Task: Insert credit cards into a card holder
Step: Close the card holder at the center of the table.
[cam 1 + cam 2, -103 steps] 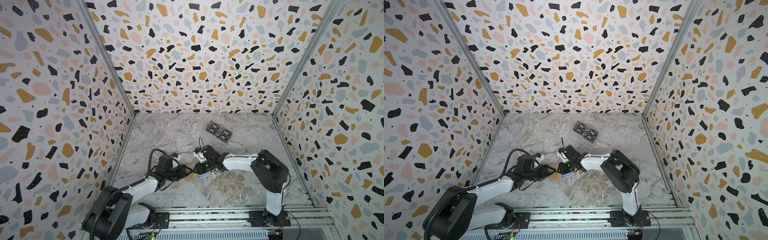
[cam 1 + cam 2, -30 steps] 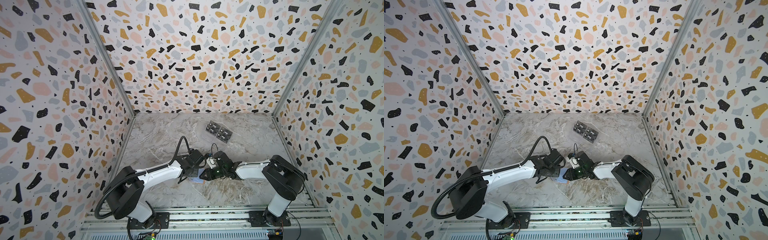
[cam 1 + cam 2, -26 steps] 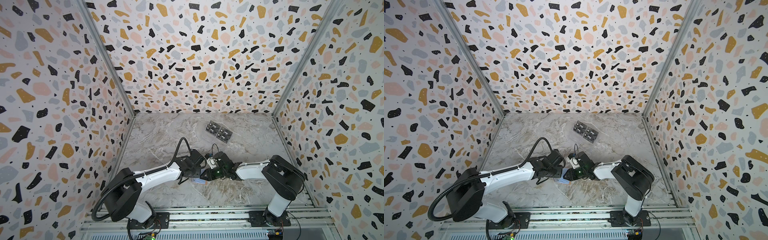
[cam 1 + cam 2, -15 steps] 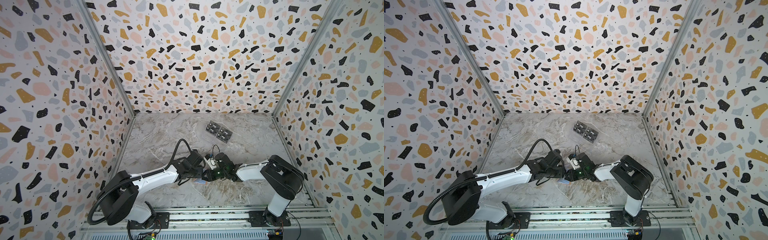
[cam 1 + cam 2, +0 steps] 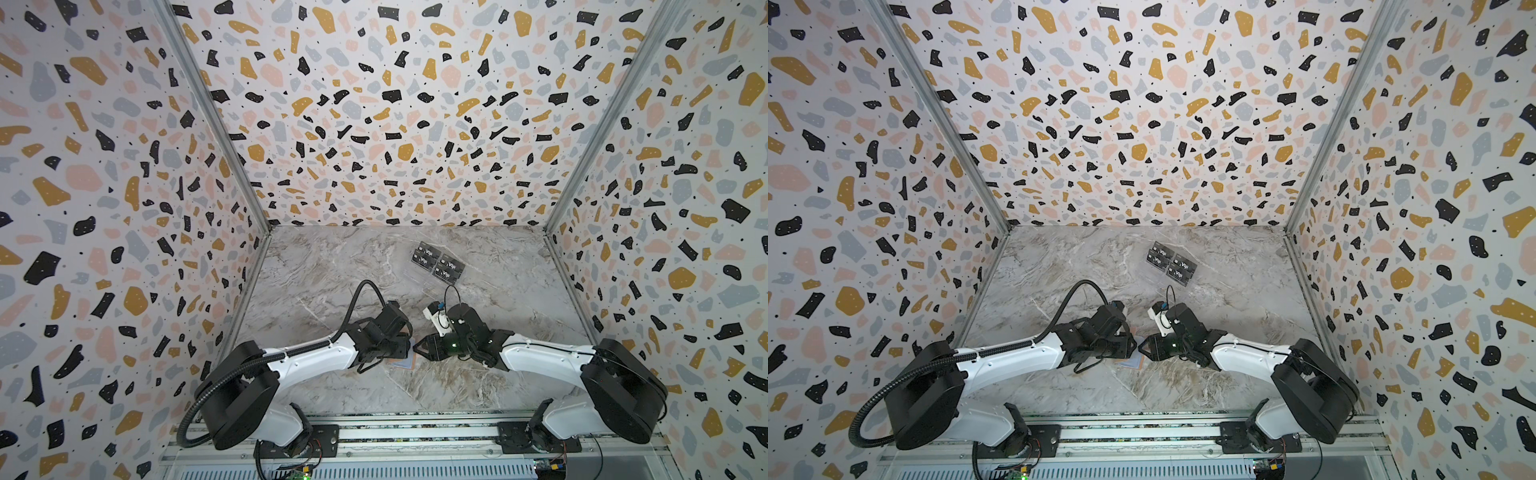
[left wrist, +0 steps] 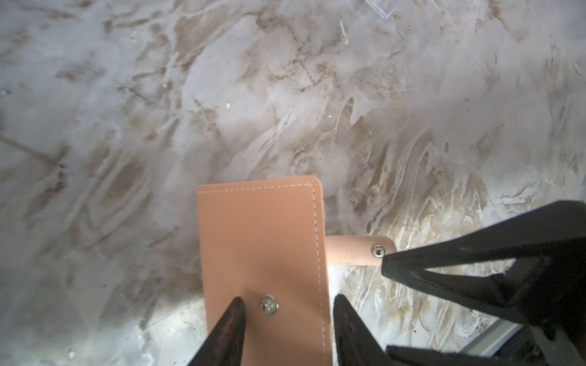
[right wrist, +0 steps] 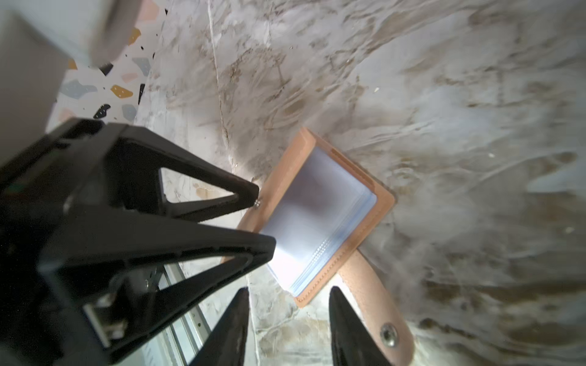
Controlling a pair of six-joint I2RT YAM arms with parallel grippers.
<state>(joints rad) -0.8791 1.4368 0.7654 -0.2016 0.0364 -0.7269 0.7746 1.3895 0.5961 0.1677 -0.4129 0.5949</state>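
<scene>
The card holder (image 6: pixel 260 240) is peach with a round snap stud, and its strap (image 6: pixel 355 255) sticks out sideways. It lies on the marble floor between both arms in both top views (image 5: pixel 404 362) (image 5: pixel 1133 362). In the right wrist view its pale bluish sleeves (image 7: pixel 317 212) face the camera. My left gripper (image 6: pixel 288 302) is open, one finger over the stud face and one off its stitched edge. My right gripper (image 7: pixel 289 292) is open just short of the holder's corner, with bare floor between its fingers. The grippers meet tip to tip (image 5: pixel 409 352) (image 5: pixel 419 348). No credit cards show in my grippers.
A clear tiered stand with black "Vip" cards (image 5: pixel 438 264) (image 5: pixel 1172 264) sits further back, right of centre. Its corner (image 6: pixel 383 4) shows in the left wrist view. Speckled walls (image 5: pixel 124 208) close three sides, and a metal rail (image 5: pixel 415 432) runs along the front.
Both grippers' jaws have spread wider over the last second. The left arm has crept a little towards the right one. Since the earliest frames both arms have shifted right.
</scene>
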